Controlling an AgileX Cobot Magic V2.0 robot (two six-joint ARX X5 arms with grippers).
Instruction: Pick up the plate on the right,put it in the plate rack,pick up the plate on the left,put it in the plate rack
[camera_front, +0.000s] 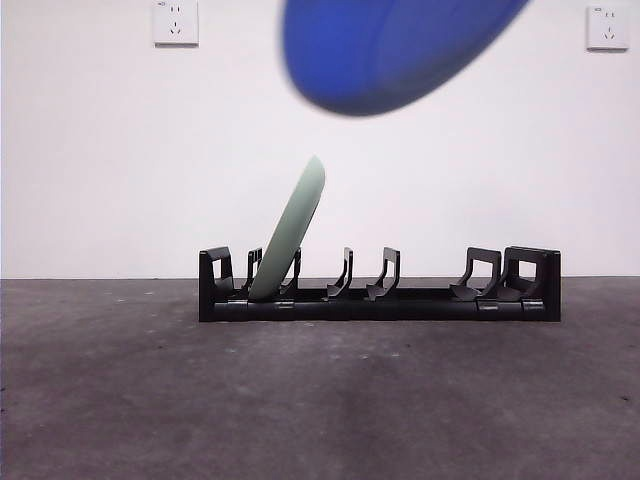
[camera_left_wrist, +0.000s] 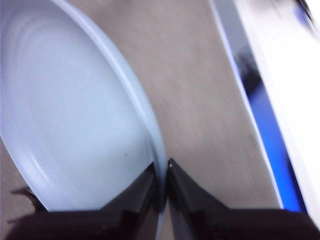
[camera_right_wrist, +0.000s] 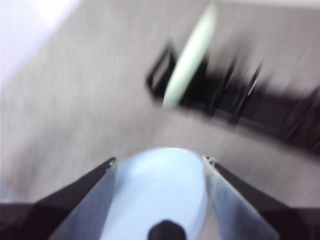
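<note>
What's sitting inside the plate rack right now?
One pale green plate leans in a slot near one end of the plate rack. The other slots show empty. The blue plate, clamped in the left gripper, is above it.

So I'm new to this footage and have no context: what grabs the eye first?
A big blue plate hangs blurred high above the plate rack, its rim pinched in the left gripper. Below it, a pale green plate leans in a slot near one end of the black rack. The right gripper hangs open above the table.
</note>
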